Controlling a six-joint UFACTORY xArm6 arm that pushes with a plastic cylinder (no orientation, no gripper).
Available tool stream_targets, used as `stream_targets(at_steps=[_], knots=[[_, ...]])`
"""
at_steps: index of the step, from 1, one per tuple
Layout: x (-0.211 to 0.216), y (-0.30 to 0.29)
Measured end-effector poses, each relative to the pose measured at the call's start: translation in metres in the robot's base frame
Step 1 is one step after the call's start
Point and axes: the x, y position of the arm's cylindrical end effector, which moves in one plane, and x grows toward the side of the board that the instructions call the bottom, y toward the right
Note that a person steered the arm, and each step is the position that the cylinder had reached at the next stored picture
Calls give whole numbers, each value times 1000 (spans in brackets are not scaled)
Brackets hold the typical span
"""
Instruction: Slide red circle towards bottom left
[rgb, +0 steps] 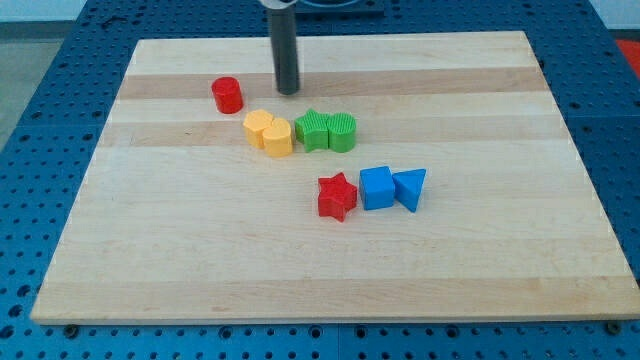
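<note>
The red circle (227, 95) is a short red cylinder standing on the wooden board (180, 250) near the view's upper left. My tip (288, 92) is the lower end of a dark rod coming down from the view's top. It rests on the board to the right of the red circle, apart from it by about one block's width. The tip touches no block.
Two yellow blocks (268, 132) sit side by side just below and right of the red circle. Two green blocks (326, 130) sit to their right. A red star (337, 196), a blue cube (376, 187) and a blue triangle (410, 188) lie in a row at the board's middle.
</note>
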Motion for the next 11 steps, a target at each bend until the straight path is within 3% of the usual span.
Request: stream_targets(at_steps=[3,6,9,11], knots=[[25,-97],[12,-117],[116,-121],[113,-136]])
